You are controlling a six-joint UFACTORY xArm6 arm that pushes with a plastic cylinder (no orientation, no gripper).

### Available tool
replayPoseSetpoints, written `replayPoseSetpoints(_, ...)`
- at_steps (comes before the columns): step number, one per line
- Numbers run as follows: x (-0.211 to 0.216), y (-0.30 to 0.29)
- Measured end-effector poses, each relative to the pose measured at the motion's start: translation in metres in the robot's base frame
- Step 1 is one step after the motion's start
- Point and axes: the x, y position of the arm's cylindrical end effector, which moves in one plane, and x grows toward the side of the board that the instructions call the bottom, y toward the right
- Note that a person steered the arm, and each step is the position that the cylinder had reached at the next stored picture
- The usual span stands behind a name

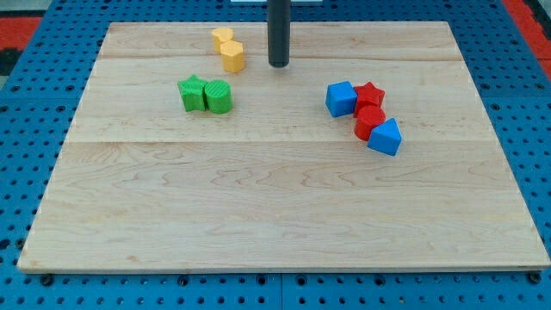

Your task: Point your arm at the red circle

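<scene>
The red circle (368, 121) lies right of centre, touching a red star (369, 95) above it and a blue triangle (386, 137) at its lower right. A blue cube (341, 98) sits left of the red star. My tip (278, 65) rests on the board near the view's top, well up and left of the red circle, with the blue cube between them.
A yellow heart (223, 37) and a yellow hexagon (232, 57) lie just left of my tip. A green star (192, 92) and a green circle (218, 96) touch each other further down on the left. The wooden board (275, 215) sits on a blue pegboard.
</scene>
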Motion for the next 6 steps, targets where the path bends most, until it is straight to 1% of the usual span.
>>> replayPoseSetpoints(1, 0.058, 0.003)
replayPoseSetpoints(2, 0.072, 0.004)
replayPoseSetpoints(3, 0.104, 0.041)
replayPoseSetpoints(4, 0.119, 0.058)
replayPoseSetpoints(5, 0.12, 0.07)
replayPoseSetpoints(6, 0.121, 0.1)
